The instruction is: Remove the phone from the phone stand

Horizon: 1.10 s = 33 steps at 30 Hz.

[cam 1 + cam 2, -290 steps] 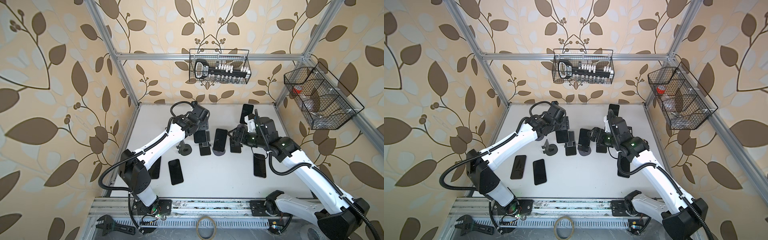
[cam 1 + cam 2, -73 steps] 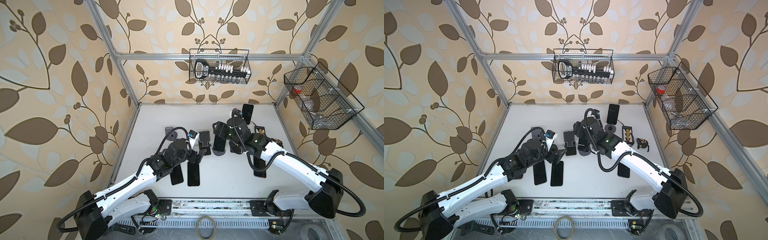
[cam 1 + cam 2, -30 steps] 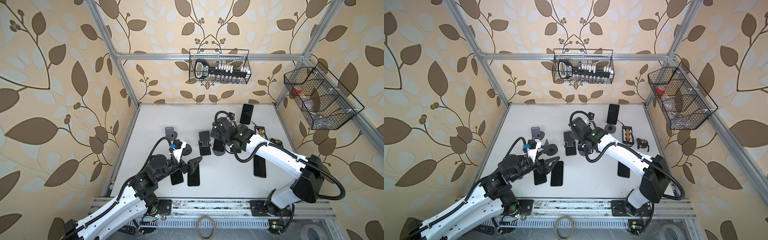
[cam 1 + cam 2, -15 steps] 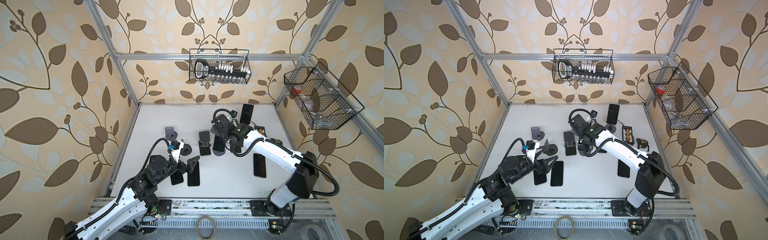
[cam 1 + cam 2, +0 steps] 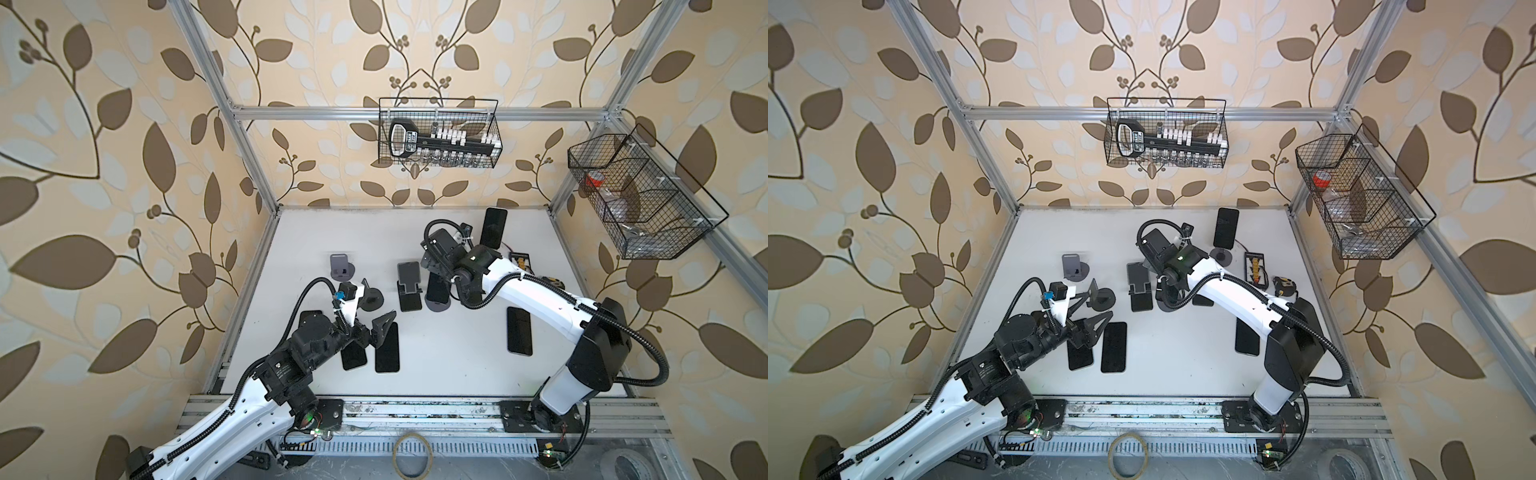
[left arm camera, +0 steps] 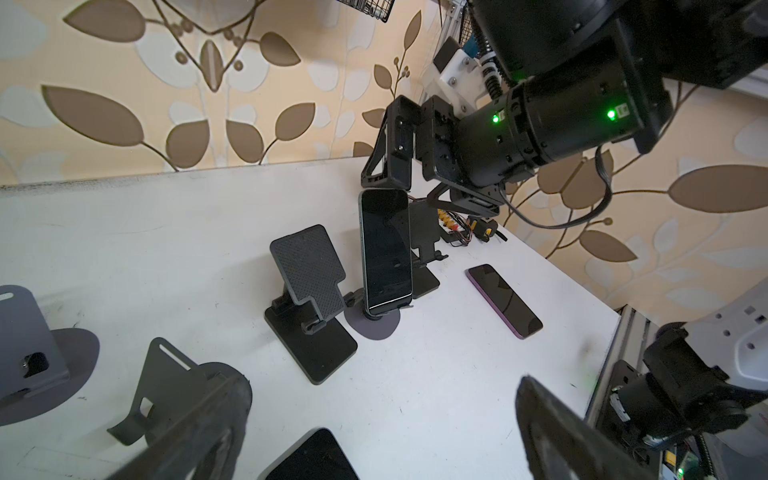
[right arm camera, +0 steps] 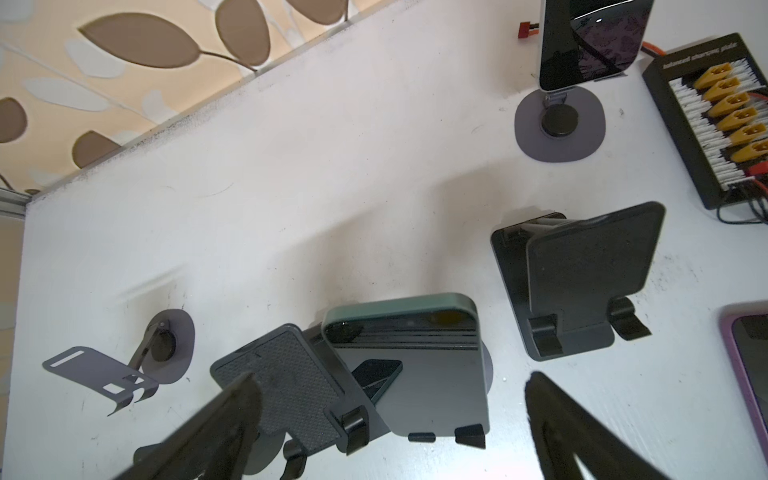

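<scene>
Both right fingers (image 7: 548,415) and left fingers (image 6: 224,407) spread wide, nothing gripped. Right pair poised just above top edge of green phone (image 7: 415,374). Phone leans near upright on round-base phone stand (image 6: 378,328), about worktop (image 5: 449,365) centre. Empty textured stand (image 5: 409,286) just beside, at its 9 o'clock in a top view. Left pair above two flat phones (image 5: 387,347) toward worktop's 7 o'clock.

A robotics lab test cell: an aluminium-profile frame (image 5: 311,113) with leaf-wallpaper panels (image 5: 104,166), hung wire baskets (image 5: 440,109), and robot arms (image 5: 540,295) bolted to a rail (image 5: 415,409) before a white desk (image 5: 436,353).
</scene>
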Each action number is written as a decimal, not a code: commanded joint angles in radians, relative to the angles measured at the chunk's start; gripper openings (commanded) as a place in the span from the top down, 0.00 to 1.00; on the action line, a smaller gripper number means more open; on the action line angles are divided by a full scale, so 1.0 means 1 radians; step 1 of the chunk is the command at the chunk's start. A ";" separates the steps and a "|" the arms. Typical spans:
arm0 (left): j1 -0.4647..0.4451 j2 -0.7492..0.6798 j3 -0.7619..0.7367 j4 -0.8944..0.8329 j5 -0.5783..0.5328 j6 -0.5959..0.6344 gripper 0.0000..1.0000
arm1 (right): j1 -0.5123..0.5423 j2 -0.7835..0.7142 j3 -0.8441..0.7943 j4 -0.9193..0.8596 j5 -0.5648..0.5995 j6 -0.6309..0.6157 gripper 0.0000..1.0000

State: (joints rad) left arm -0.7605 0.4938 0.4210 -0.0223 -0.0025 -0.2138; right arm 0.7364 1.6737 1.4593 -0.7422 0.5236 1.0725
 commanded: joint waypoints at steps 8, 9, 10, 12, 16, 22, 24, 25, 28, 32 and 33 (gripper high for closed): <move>-0.007 0.031 0.030 0.000 -0.004 0.016 0.01 | -0.012 0.062 0.052 -0.026 -0.039 -0.027 0.00; -0.007 0.031 0.030 -0.003 -0.013 0.012 0.01 | -0.014 0.066 0.055 -0.025 -0.041 -0.031 0.00; -0.008 0.029 0.029 -0.008 -0.023 0.006 0.01 | -0.014 0.070 0.058 -0.027 -0.041 -0.037 0.01; -0.008 0.025 0.029 -0.018 -0.040 -0.001 0.01 | -0.017 0.085 0.069 -0.034 -0.043 -0.044 0.00; -0.008 0.009 0.025 -0.031 -0.052 -0.002 0.01 | -0.022 0.104 0.085 -0.034 -0.053 -0.084 0.00; -0.008 0.019 0.030 -0.042 -0.059 0.009 0.01 | -0.040 0.122 0.081 -0.046 -0.048 -0.089 0.04; -0.008 0.020 0.030 -0.038 -0.057 0.015 0.01 | -0.040 0.122 0.082 -0.046 -0.046 -0.090 0.06; -0.007 0.020 0.030 -0.035 -0.058 0.017 0.01 | -0.041 0.120 0.080 -0.046 -0.045 -0.092 0.06; -0.008 0.027 0.032 -0.029 -0.059 0.020 0.01 | -0.041 0.123 0.082 -0.046 -0.039 -0.094 0.08; -0.007 0.038 0.033 -0.024 -0.058 0.025 0.01 | -0.040 0.129 0.088 -0.046 -0.043 -0.099 0.09; -0.008 0.040 0.032 -0.021 -0.059 0.024 0.01 | -0.040 0.129 0.088 -0.046 -0.043 -0.099 0.10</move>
State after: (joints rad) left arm -0.7605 0.5320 0.4213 -0.0788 -0.0444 -0.2081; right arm 0.6952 1.7802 1.5139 -0.7673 0.4744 0.9768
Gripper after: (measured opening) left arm 0.989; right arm 0.903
